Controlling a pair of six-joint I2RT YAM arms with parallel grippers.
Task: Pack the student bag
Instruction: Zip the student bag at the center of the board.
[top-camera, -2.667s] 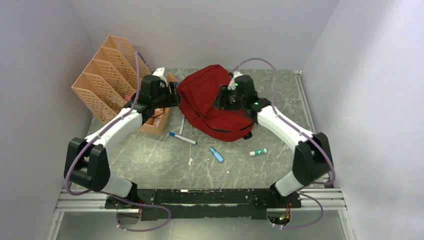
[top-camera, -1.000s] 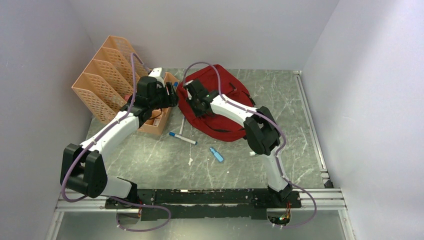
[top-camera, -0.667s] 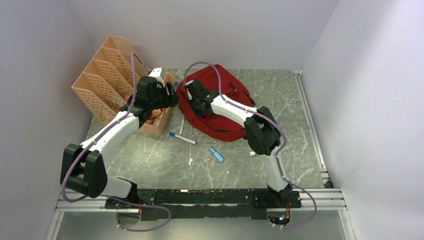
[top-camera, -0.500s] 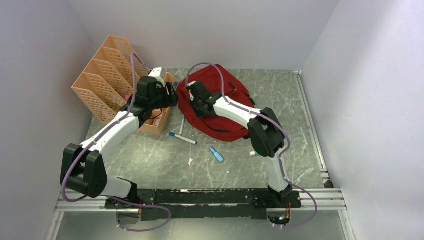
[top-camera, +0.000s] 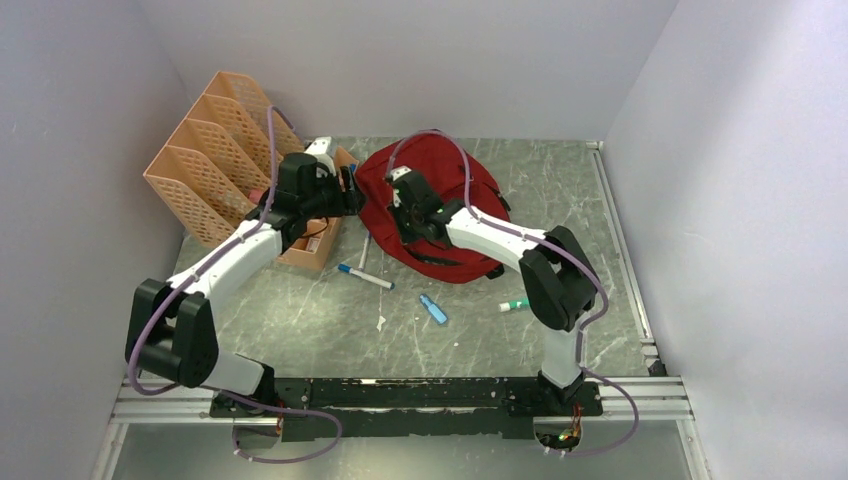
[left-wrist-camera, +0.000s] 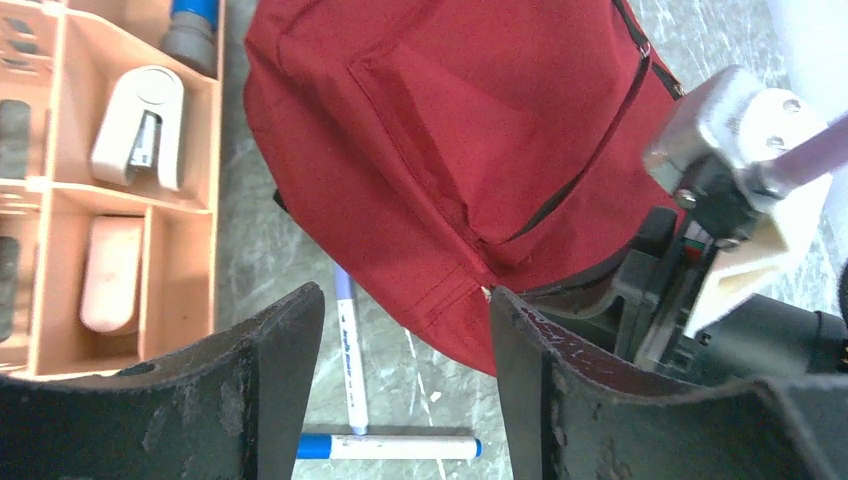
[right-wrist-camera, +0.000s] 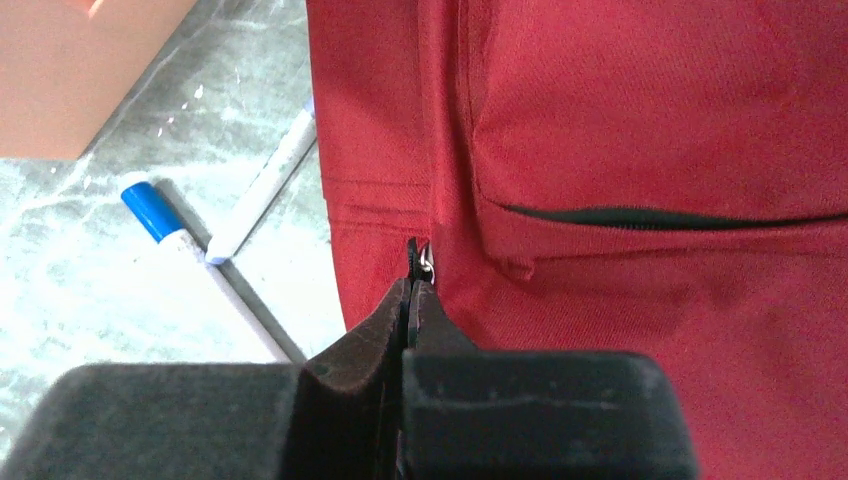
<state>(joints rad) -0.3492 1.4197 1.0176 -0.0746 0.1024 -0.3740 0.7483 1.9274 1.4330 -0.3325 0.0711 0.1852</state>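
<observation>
The student bag lies toward the back of the table, just beside an orange desk organiser. Right gripper: jaws pressed fully together against the bag's seam, with the metal zipper pull directly at their tips. Whether the pull is pinched cannot be told. Left gripper: jaws apart, holding nothing, above the bag's corner. Below it on the table lie a slim pen, reaching the bag's edge, and a blue-capped marker.
</observation>
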